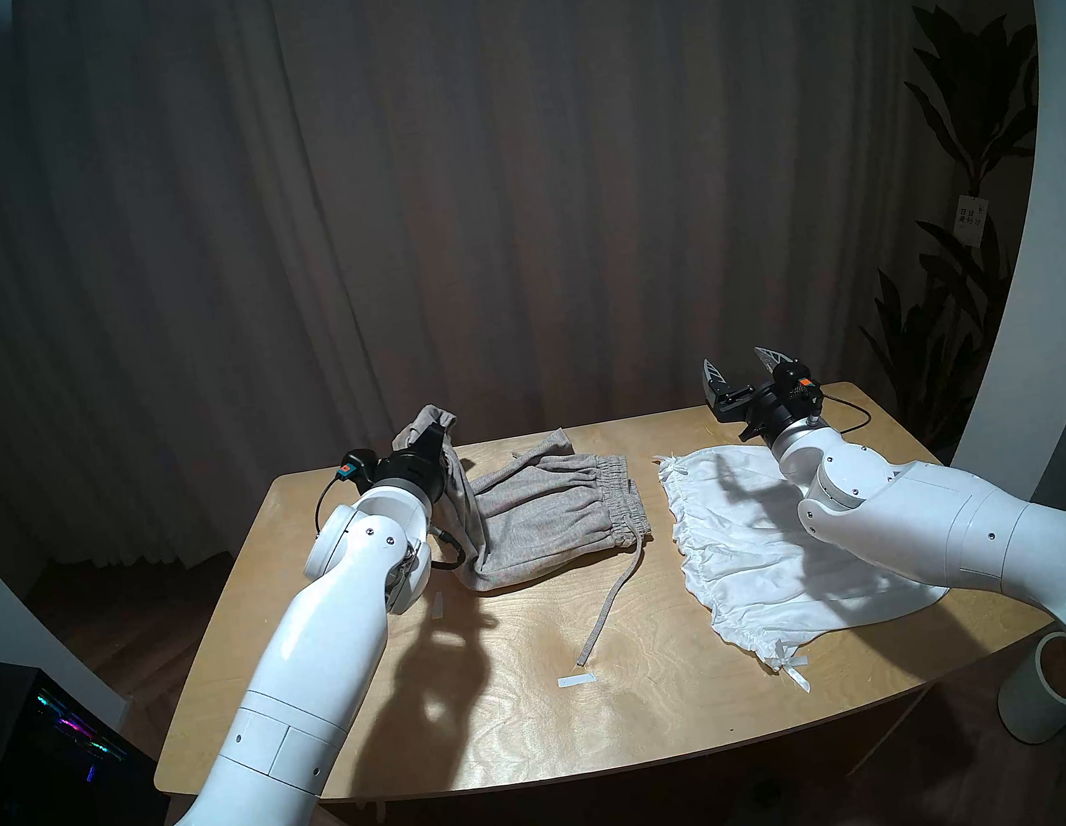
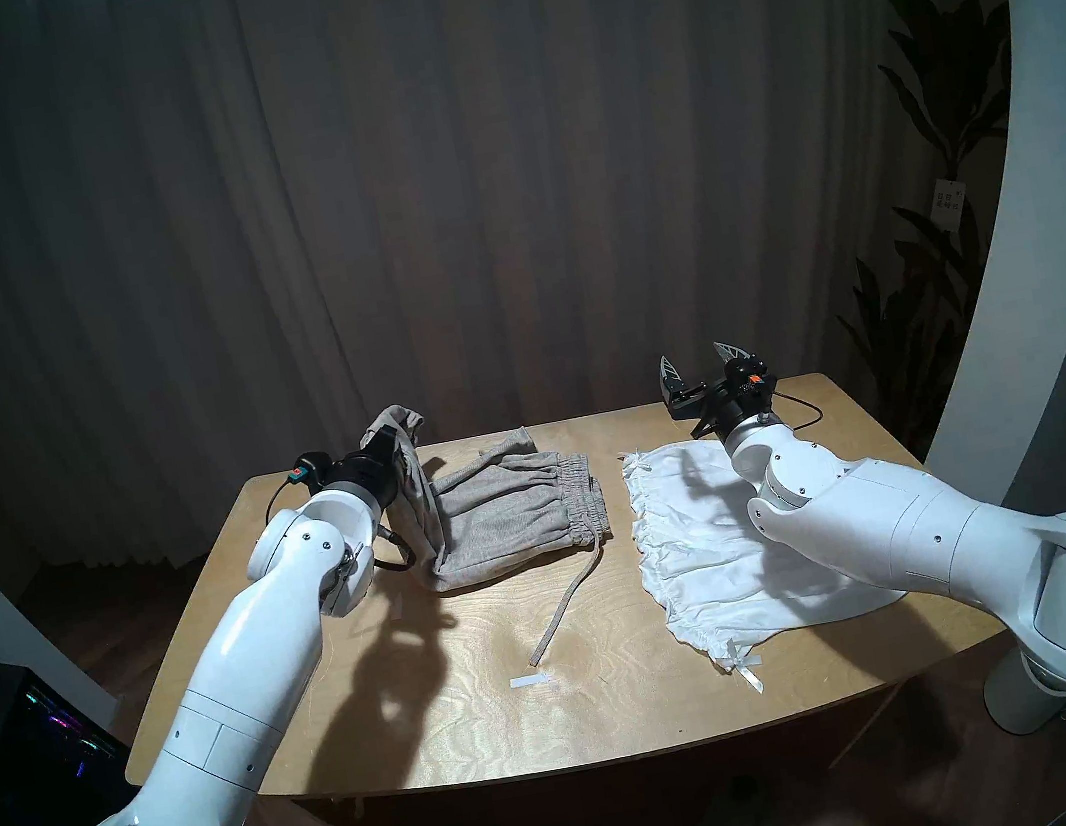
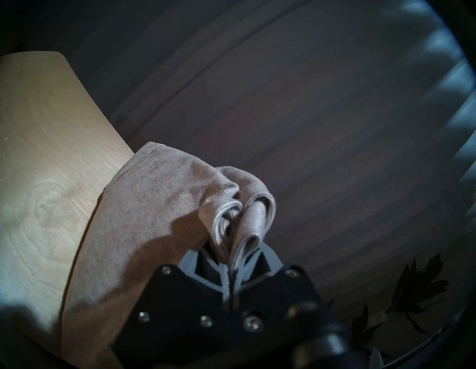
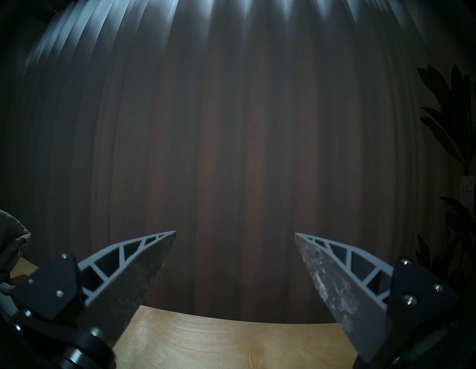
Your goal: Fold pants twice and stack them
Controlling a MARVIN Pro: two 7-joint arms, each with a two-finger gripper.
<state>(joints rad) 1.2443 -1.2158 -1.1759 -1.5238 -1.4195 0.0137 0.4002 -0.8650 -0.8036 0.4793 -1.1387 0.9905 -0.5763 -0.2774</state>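
The grey-beige knit pants (image 1: 548, 518) lie at the table's back left, waistband to the right, with the long drawstring (image 1: 608, 607) trailing toward the front. My left gripper (image 1: 434, 434) is shut on a bunched leg end of these pants and holds it raised above the back left edge; the left wrist view shows the folded cloth (image 3: 231, 219) pinched between the fingers. The white shorts (image 1: 749, 548) lie flat at the right, ribbon tie (image 1: 792, 667) at the front. My right gripper (image 1: 741, 367) is open and empty, raised above the back right, beyond the shorts.
The wooden table (image 1: 566, 712) has two small white tape marks, one near the drawstring's end (image 1: 576, 679). A dark curtain hangs behind. A plant (image 1: 981, 256) stands at the right. A white cylinder (image 1: 1048, 695) stands on the floor at the front right.
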